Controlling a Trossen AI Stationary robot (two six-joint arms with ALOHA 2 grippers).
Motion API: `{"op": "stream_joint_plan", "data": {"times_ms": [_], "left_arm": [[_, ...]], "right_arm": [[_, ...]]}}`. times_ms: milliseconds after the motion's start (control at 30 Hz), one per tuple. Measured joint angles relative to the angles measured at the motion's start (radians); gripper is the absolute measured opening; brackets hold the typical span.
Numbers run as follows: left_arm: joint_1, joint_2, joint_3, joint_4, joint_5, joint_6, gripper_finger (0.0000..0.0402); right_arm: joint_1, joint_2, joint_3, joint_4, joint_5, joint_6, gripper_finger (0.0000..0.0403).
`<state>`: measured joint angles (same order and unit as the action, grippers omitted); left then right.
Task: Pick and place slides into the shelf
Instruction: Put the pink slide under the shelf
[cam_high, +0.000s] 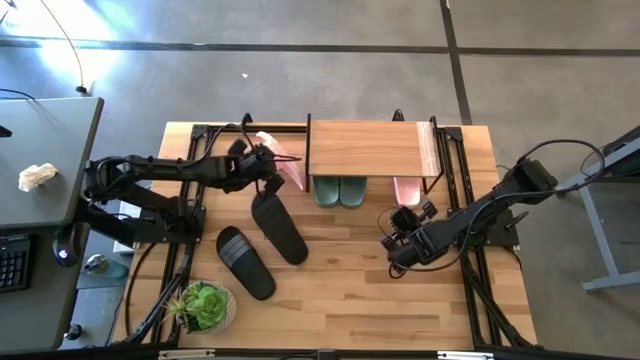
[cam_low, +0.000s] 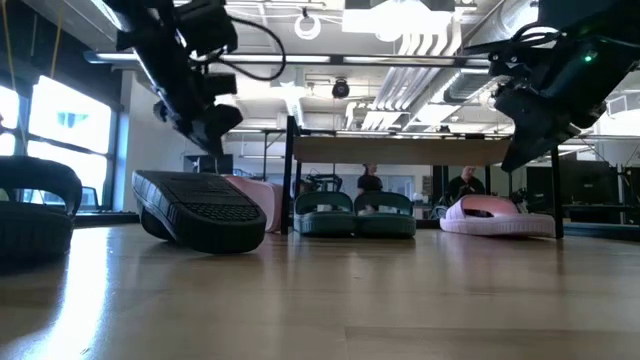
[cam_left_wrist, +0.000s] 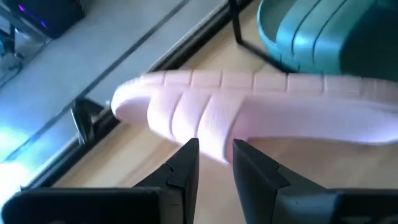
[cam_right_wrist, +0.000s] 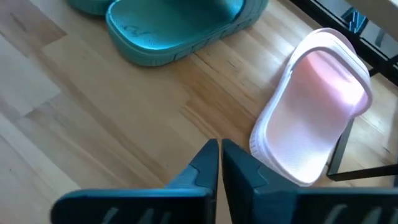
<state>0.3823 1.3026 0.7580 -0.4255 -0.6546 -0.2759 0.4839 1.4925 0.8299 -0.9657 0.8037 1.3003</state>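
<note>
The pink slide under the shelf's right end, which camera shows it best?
The right wrist view: the pink slide fills it, whole. The high view shows only its heel past the shelf; the low view shows it side-on, far off.

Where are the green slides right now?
In the high view the green slides sit side by side under the shelf, left of the pink slide.

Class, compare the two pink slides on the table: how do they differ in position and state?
One pink slide lies flat under the shelf, beside the green pair; the other pink slide is outside the shelf, at its opposite end. The first is free, with the shut right gripper apart from it; the second is not yet held by the left gripper and looks tipped on its side. Both share the same pale pink colour and wide strap.
</note>
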Motion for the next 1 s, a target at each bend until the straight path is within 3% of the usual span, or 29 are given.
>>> {"op": "stream_joint_plan", "data": {"times_ms": [167, 367, 667, 1000], "left_arm": [[0.007, 0.03, -0.005, 0.031, 0.004, -0.03, 0.0094], [0.012, 0.077, -0.005, 0.064, 0.002, -0.036, 0.0151], [0.017, 0.183, -0.005, 0.121, -0.072, -0.036, 0.0227], [0.027, 0.255, -0.004, 0.176, -0.158, -0.036, 0.0243]], "right_arm": [[0.002, 0.0, 0.0, 0.006, 0.017, -0.005, 0.0051], [0.001, 0.0, 0.0, 0.014, 0.023, -0.026, 0.0082], [0.001, 0.0, 0.0, 0.023, 0.024, -0.05, 0.0085], [0.001, 0.0, 0.0, 0.036, 0.016, -0.052, 0.0085]]}}
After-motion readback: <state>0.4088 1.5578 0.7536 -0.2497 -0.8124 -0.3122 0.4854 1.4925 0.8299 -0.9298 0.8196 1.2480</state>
